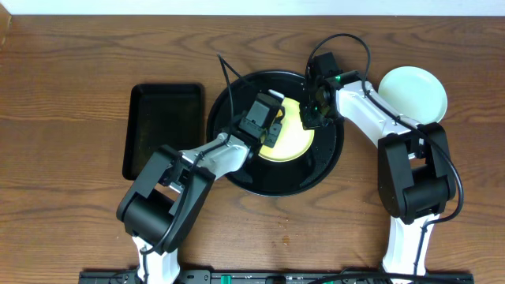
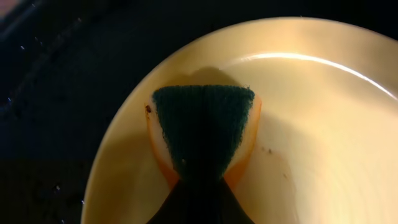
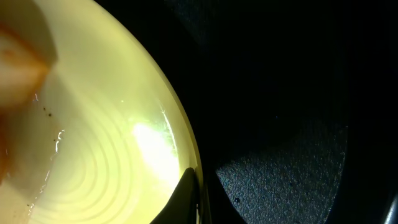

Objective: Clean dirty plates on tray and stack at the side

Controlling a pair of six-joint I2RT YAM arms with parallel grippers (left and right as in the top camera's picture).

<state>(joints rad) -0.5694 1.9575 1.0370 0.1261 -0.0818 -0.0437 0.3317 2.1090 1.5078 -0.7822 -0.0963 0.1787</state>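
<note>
**Yellow plate under the sponge on the round tray, one mint-green plate set aside**

The round tray point(image 1: 237, 170) is seen at the middle of the desk point(image 1: 71, 47). The yellow plate point(image 1: 296, 142) lies near its middle. The plate's right rim is well clear of the tray's raised rim, and a wide band of bare black floor is left open on the tray's left and near sides. The rectangular tray point(image 1: 164, 130) is placed just beside the round tray's left edge, with only a narrow strip of desk between them. A mint-green plate point(image 1: 413, 95) is found on the desk to the right, apart from the round tray, with the right arm passing between the two. Open wood is left along the far side and at the left.

The left tool point(image 1: 270, 128) is clamped on a sponge point(image 2: 202, 130), whose dark green pad faces up and whose orange body is pressed onto the yellow plate near its left rim. The right tool point(image 1: 314, 110) is held at the plate's far right edge. One dark finger point(image 3: 183, 199) is seen on each side of the rim, but whether the jaws are closed on it cannot be told.

The yellow plate is glossy and wet-looking, with faint concentric rings, bright glare and a few small brown specks.
</note>
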